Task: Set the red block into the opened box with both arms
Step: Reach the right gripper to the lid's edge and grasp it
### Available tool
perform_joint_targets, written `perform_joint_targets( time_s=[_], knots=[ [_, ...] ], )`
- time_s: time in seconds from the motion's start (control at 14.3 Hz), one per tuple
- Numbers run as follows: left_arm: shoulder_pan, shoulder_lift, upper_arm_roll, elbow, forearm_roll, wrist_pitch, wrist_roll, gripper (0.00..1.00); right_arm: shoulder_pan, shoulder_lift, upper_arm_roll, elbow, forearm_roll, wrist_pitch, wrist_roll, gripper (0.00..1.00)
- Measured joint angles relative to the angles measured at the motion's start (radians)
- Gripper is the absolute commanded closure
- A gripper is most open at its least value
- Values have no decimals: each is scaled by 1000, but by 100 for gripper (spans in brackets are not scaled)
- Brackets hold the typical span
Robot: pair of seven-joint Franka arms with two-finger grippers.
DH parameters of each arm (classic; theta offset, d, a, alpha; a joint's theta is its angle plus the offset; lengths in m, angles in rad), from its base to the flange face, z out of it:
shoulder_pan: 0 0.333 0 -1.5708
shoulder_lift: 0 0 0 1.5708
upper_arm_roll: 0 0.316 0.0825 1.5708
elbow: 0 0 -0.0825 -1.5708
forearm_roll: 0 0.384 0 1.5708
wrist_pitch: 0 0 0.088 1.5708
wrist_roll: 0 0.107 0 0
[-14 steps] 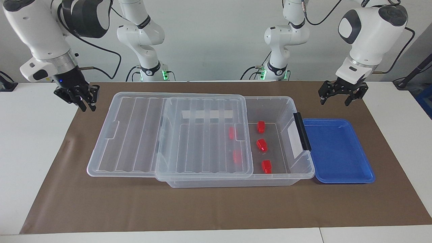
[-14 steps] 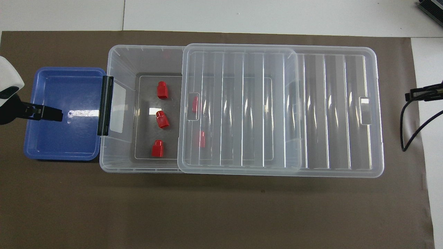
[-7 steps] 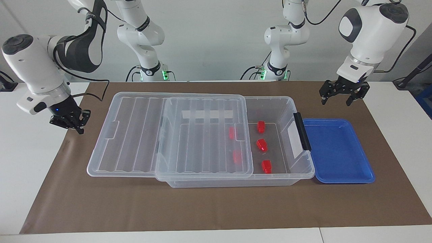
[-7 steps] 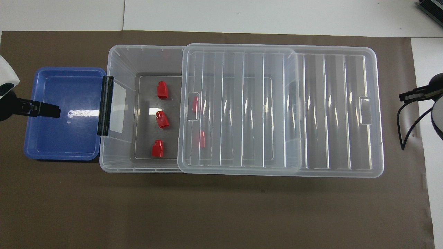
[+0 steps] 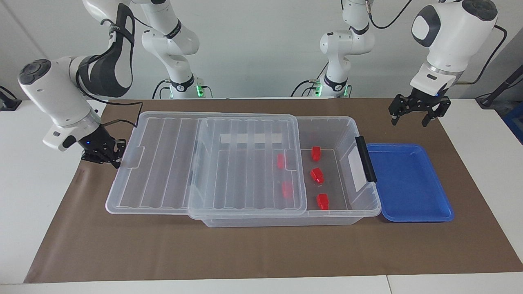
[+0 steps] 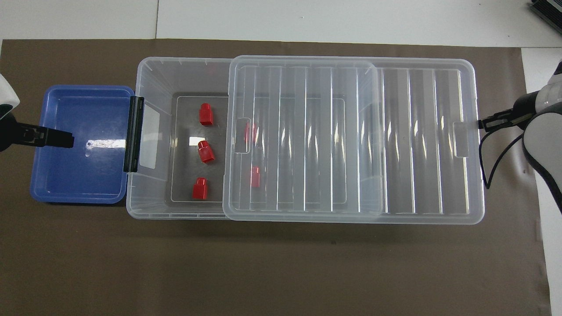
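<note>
The clear box (image 5: 347, 130) (image 6: 153, 74) lies lengthwise mid-table. Its ribbed lid (image 5: 163, 163) (image 6: 417, 140) is slid partly off toward the right arm's end. Several red blocks lie on the box floor. Three are uncovered (image 5: 316, 153) (image 5: 317, 175) (image 5: 323, 201) (image 6: 205, 114), and two show through the lid (image 5: 280, 161) (image 6: 255, 176). My right gripper (image 5: 113, 159) (image 6: 483, 124) is low and shut, its tip against the lid's end edge. My left gripper (image 5: 416, 116) (image 6: 66, 139) hangs open and empty over the blue tray's end of the table.
A shallow blue tray (image 5: 408, 212) (image 6: 79, 193) sits against the box's black-handled end (image 5: 365, 159). A brown mat (image 5: 261, 253) covers the table under everything. The right arm's cable (image 6: 487, 166) loops beside the lid.
My right gripper dropped from above the mat to the lid's end edge. The lid slid slightly toward the left arm's end. The left gripper rose a little.
</note>
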Motion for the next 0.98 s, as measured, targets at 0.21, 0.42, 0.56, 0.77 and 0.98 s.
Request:
perform_joint_targets(
  time_s=[0.21,0.42,0.56,0.77,0.98],
  knots=[
    [0,-1,0,0,0,0,0,0,22,2,0,0,17,8,0,100],
    [0,-1,1,0,0,0,0,0,50,2,0,0,29,12,17,100],
    [0,-1,1,0,0,0,0,0,77,3,1,0,30,13,49,100],
    [0,-1,1,0,0,0,0,0,119,3,1,0,31,13,111,100],
    [0,-1,1,0,0,0,0,0,163,3,1,0,31,20,185,100]
  ],
)
